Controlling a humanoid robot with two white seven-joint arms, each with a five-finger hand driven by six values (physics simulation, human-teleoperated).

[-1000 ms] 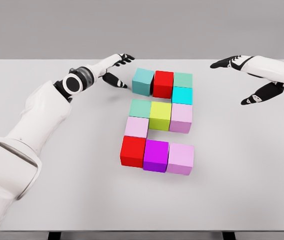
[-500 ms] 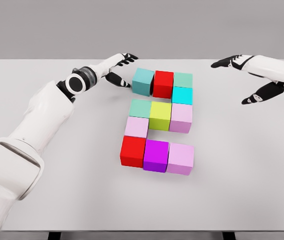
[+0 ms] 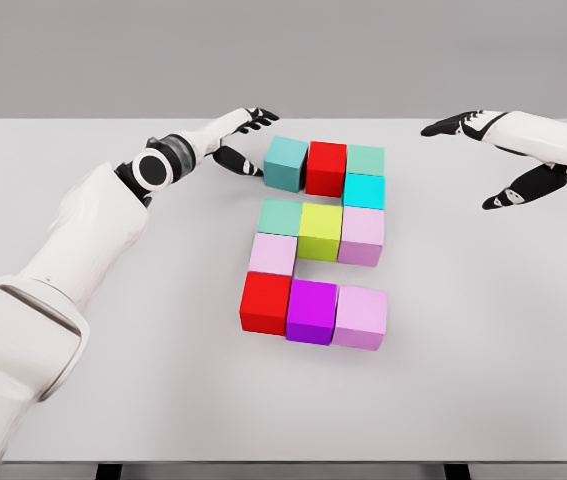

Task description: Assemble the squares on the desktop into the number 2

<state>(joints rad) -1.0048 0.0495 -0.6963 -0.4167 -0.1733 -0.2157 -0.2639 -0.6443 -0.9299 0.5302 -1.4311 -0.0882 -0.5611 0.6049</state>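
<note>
Fingers of the left hand (image 3: 238, 140) are spread, grasping nothing, just beside the teal cube (image 3: 286, 163). Smooth matte cubes (image 3: 319, 232) are laid touching in a 2 shape mid-table (image 3: 483, 350). Well apart, the right hand (image 3: 498, 155) is held open. Little has changed since half a second earlier.

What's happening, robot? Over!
Left hand open beside teal cube. Right hand open, holding nothing. Cubes already shaped like a 2. Nothing in the way.
</note>
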